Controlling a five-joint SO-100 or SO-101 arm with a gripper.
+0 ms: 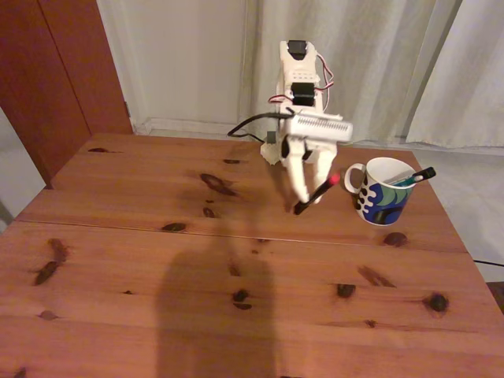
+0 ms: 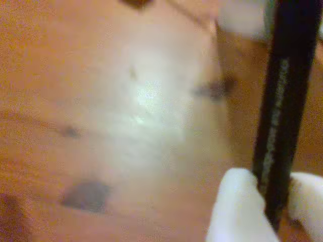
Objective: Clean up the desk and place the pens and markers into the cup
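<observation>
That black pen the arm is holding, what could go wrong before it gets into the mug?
The gripper pinches the black pen near its lower end, tilted, so it might swivel or slip out. The mug already holds pens leaning over its rim; the new one could knock them or miss the opening and roll across the desk.

Warm dim light, blurred wrist view

Black red-tipped pen (image 1: pixel 316 195) tilted above desk (image 1: pixel 157 260); two, prob., in cup (image 1: pixel 385 191).

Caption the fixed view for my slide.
Gripper holds the black pen above the desk, beside the cup.
</observation>
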